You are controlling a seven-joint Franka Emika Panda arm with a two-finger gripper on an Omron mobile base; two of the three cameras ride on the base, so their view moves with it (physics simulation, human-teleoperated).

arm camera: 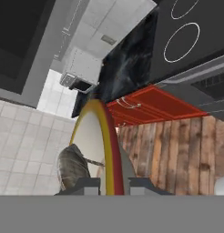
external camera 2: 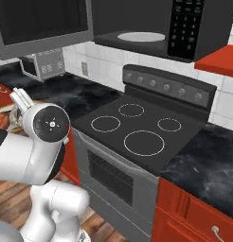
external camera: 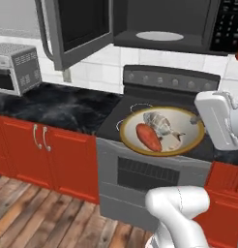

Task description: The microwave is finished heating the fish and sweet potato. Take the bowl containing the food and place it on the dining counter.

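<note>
The gripper (arm camera: 114,185) is pinching the rim of the bowl (external camera: 162,130), holding it in the air in front of the black stove (external camera 2: 142,130), with the fish (external camera: 159,123) and sweet potato (external camera: 148,137) lying inside; above, the microwave (external camera: 159,24) is standing open

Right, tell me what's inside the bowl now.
The bowl holds the orange-red sweet potato beside the whitish-grey fish. The cream floor under both pieces is covered. The gripper is shut on the bowl's rim.
</note>
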